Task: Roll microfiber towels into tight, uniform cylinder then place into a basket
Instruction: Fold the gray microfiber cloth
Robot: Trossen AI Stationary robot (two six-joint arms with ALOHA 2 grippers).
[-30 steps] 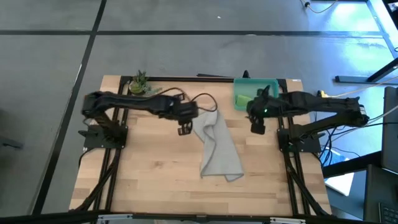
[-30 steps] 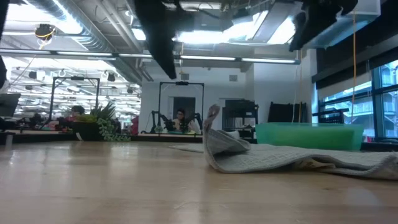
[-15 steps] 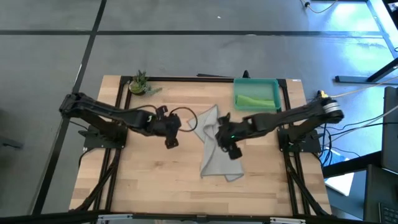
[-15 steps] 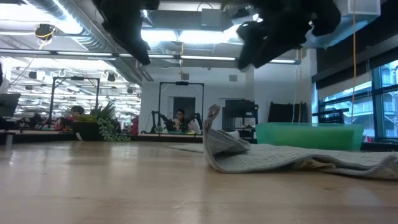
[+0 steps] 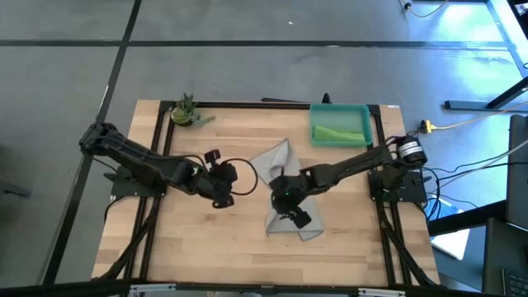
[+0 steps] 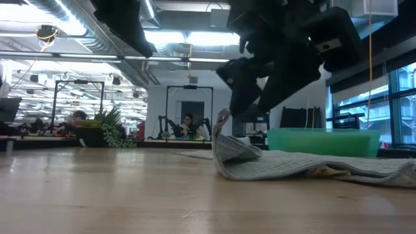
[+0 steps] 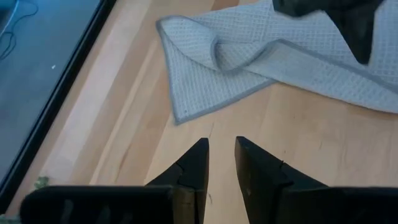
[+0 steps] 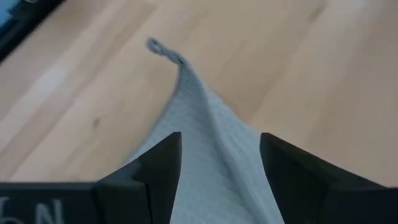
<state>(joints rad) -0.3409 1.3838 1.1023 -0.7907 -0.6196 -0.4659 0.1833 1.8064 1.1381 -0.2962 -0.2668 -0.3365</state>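
The light grey towel (image 5: 285, 186) lies crumpled on the middle of the table, one corner (image 6: 223, 120) curled up. The lime green towel (image 5: 338, 132) lies in the teal basket (image 5: 365, 124) at the table's far right. My right gripper (image 5: 293, 216) hangs open just above the grey towel's near part. Its fingers stand either side of a raised fold (image 8: 205, 124) without touching it. My left gripper (image 5: 221, 198) is over bare wood left of the grey towel (image 7: 249, 56). Its fingers (image 7: 199, 155) are a narrow gap apart and hold nothing.
A small potted plant (image 5: 186, 111) stands at the table's far left corner. The basket's wall (image 6: 322, 140) rises behind the grey towel in the low view. Bare wood lies along the near edge and to the left of the towel.
My right gripper has swung from beside the basket toward the table's left and near edge and come down over the grey towel. My left gripper has drawn back from the towel's far corner toward the left and near edge. The towel has stayed where it was.
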